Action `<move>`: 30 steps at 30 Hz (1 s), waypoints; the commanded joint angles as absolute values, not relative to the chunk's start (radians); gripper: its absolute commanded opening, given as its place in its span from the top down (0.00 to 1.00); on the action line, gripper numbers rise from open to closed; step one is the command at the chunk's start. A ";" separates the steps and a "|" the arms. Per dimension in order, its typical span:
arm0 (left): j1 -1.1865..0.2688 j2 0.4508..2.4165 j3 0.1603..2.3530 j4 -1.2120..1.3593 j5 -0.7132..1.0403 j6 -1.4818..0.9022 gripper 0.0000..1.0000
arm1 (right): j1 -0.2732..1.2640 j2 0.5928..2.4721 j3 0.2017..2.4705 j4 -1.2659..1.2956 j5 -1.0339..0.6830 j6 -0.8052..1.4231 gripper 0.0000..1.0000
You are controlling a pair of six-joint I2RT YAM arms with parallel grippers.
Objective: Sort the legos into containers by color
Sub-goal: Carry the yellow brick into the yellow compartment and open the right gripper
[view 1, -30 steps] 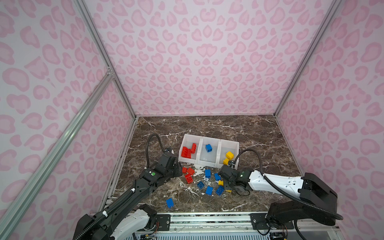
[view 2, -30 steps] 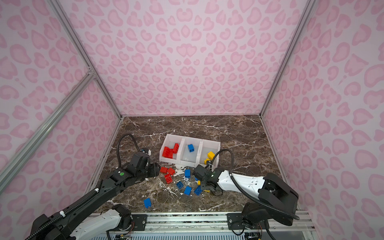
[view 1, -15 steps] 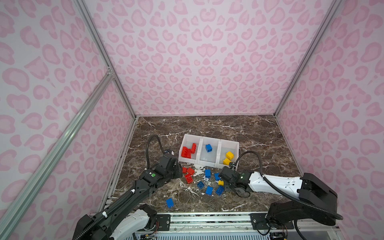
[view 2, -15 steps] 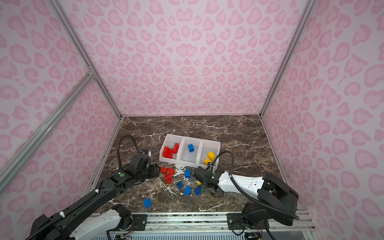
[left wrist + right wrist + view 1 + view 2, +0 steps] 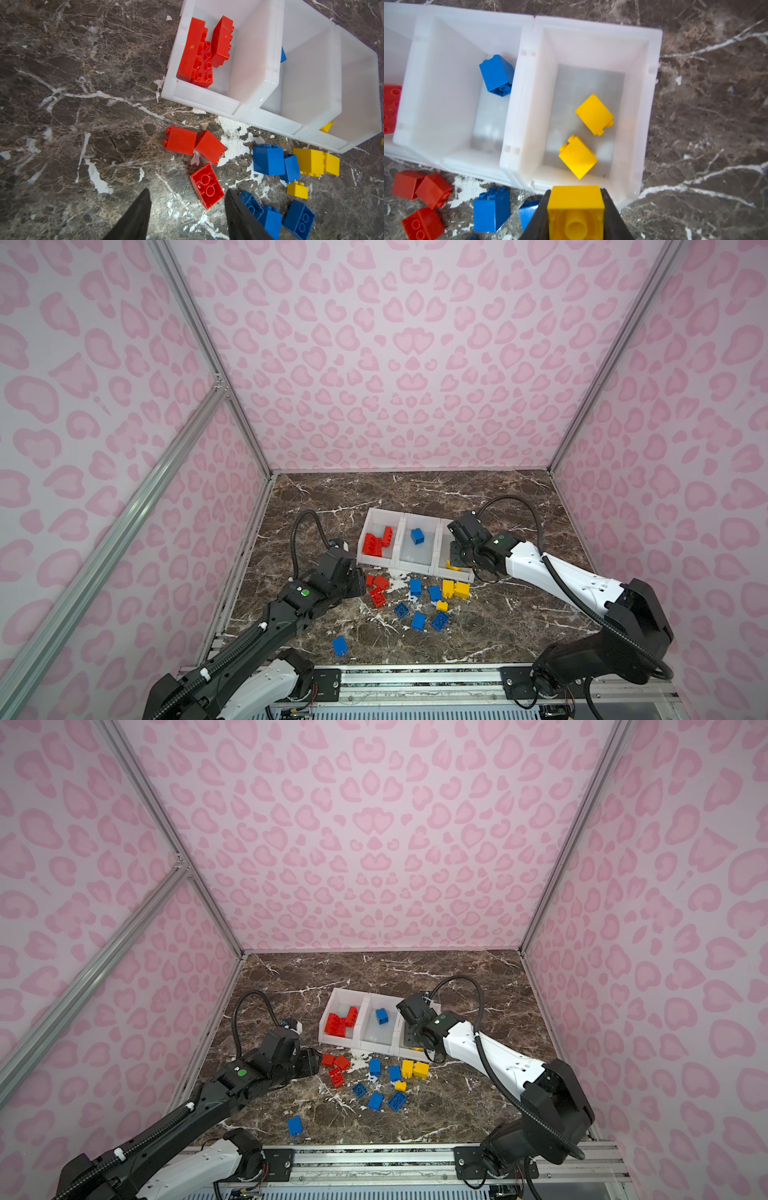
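Three joined white containers (image 5: 386, 512) hold sorted legos: red bricks (image 5: 376, 542) in the left one, a blue brick (image 5: 497, 75) in the middle one, two yellow bricks (image 5: 595, 114) in the right one. My right gripper (image 5: 575, 190) is shut on a yellow brick (image 5: 576, 199), hollow side toward the camera, and hovers over the right container's near rim (image 5: 591, 182). In both top views it (image 5: 455, 562) covers that container. My left gripper (image 5: 187, 190) is open over the table, with an upside-down red brick (image 5: 206, 188) partly between its fingertips.
Loose legos lie on the marble in front of the containers: red bricks (image 5: 376, 585) at the left, several blue bricks (image 5: 417, 621) in the middle, yellow bricks (image 5: 455, 589) at the right. One blue brick (image 5: 340, 646) lies alone nearer the front rail. Pink walls enclose the table.
My right gripper closed on a yellow brick in the pile and carried it up and back to the right container. My left gripper crept slightly toward the loose red bricks, still open.
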State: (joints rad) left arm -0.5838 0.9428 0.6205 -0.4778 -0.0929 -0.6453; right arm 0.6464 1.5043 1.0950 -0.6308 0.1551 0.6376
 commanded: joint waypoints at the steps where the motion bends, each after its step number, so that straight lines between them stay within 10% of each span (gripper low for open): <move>1: -0.589 0.929 0.623 -0.494 -0.114 -0.661 0.41 | 0.619 1.563 1.136 -0.634 0.131 0.534 0.68; 30: -0.612 0.901 0.615 -0.521 -0.136 -0.676 0.41 | 0.553 1.709 1.238 -0.597 0.054 0.495 0.45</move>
State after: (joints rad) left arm -0.6109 0.9001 0.6151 -0.5137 -0.1238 -0.6693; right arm 0.5545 1.7142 1.2469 -0.5930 0.0517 0.5018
